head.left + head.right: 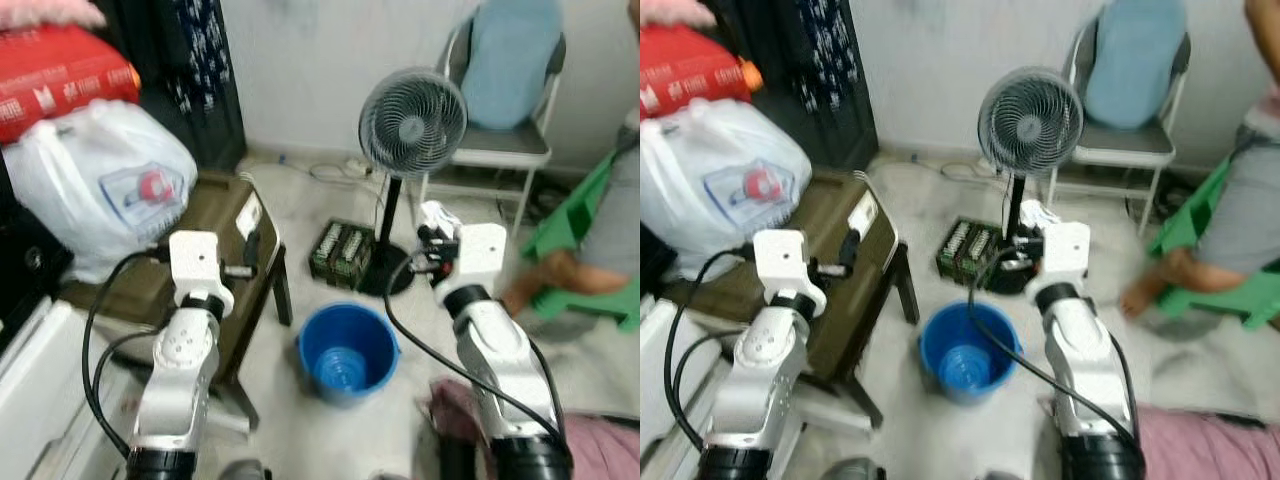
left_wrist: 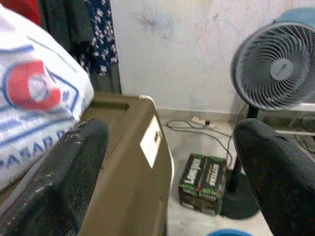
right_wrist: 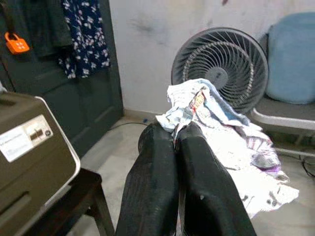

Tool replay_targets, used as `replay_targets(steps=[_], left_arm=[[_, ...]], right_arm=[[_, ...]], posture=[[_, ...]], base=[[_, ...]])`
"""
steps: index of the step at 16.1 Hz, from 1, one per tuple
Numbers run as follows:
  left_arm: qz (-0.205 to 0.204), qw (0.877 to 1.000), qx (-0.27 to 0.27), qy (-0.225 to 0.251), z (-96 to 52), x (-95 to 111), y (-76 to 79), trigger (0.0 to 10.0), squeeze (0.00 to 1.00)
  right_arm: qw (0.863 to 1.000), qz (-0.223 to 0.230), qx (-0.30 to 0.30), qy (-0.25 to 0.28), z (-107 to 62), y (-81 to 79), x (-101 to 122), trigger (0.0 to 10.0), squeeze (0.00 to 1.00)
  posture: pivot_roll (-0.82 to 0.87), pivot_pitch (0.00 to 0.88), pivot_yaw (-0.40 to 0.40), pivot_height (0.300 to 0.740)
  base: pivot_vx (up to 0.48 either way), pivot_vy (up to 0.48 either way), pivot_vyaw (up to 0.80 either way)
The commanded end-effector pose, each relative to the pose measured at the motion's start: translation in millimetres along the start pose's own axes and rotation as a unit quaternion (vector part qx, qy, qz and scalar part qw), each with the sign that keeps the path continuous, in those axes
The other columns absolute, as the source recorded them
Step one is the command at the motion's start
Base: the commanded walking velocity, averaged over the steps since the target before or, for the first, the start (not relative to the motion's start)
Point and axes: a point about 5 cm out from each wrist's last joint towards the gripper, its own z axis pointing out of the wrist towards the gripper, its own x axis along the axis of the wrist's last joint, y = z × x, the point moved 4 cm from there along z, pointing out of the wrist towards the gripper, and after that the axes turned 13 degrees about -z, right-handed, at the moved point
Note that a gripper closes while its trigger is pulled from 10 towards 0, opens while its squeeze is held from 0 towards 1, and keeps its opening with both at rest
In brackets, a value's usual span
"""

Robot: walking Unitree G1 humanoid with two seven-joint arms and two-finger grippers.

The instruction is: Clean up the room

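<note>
My right gripper is shut on a crumpled white wrapper, held up in front of the fan's pole. In the right wrist view the two fingers press together with the wrapper's edge pinched at their tips. A blue bucket stands on the floor below, between my two arms, with nothing inside. My left gripper is open and holds nothing. It hovers over the brown case, its fingers wide apart.
The brown case lies on a dark low table with a white plastic bag and a red box behind it. A standing fan, a green-black box, a chair, a seated person and pink cloth surround the bucket.
</note>
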Motion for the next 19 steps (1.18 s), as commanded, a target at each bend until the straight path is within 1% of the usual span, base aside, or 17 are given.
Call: replay_targets(steps=[1,6,18,19], left_arm=[[0.005,1.000,0.009,0.002,-0.6,3.0,-9.4,10.0,0.00],[0.005,1.000,0.009,0.001,-1.1,2.5,-9.1,10.0,0.00],[0.005,1.000,0.001,0.001,0.2,3.1,-6.6,10.0,0.00],[0.003,1.000,0.003,-0.002,0.2,2.4,-6.7,10.0,0.00]], right_arm=[[1.000,0.006,0.010,0.009,3.1,-8.9,5.9,10.0,0.00],[1.000,0.006,0.010,0.007,3.8,-9.7,5.6,10.0,0.00],[1.000,0.006,0.006,-0.006,3.6,-9.3,0.4,10.0,0.00],[1.000,0.013,0.005,-0.003,3.6,-8.9,1.0,10.0,0.00]], posture=[[0.01,0.000,-0.008,0.740],[0.01,0.000,-0.007,0.740],[0.01,0.000,-0.003,0.740],[0.01,0.000,-0.003,0.740]], base=[[0.244,0.000,0.00],[0.196,0.000,0.00],[0.325,0.000,0.00],[0.000,0.000,0.00]])
